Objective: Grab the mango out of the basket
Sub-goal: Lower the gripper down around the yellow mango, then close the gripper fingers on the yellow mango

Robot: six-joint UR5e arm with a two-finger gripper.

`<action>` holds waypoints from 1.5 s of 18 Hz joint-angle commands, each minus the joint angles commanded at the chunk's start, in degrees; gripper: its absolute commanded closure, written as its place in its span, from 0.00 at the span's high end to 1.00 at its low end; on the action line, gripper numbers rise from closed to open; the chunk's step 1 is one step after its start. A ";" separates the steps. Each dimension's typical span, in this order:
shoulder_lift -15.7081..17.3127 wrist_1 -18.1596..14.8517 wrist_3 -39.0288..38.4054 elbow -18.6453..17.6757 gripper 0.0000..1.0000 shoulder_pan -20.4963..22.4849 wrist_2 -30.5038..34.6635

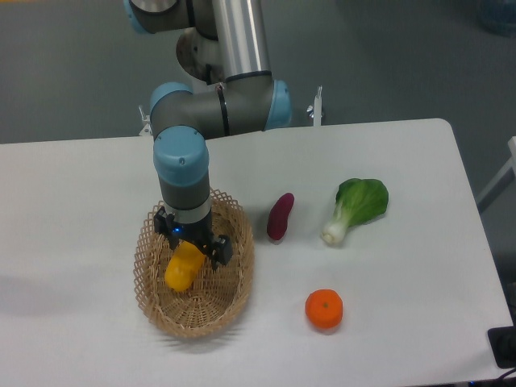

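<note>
The mango (pixel 183 268) is a yellow-orange fruit lying inside the tan wicker basket (pixel 157 302) at the front left of the table. My gripper (pixel 193 246) is lowered into the basket directly over the mango's upper end, and the arm's wrist hides that end. The black fingers stand on either side of the fruit, but they are open and are not pressing on it.
A purple tuber (pixel 280 216) lies right of the basket. A green bok choy (pixel 355 206) lies further right. A round orange tangerine (pixel 323 310) sits near the front edge. The arm's base stands behind the table.
</note>
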 joint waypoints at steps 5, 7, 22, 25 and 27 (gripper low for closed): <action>-0.53 0.18 -1.15 -0.26 1.00 -1.15 0.61; -0.71 0.26 -1.15 -0.26 1.00 -1.32 0.88; -2.02 1.05 -2.38 -0.18 1.00 -2.11 2.37; -2.11 1.14 -2.38 0.09 0.83 -2.20 3.43; -2.11 1.14 -2.38 0.17 0.69 -2.20 3.52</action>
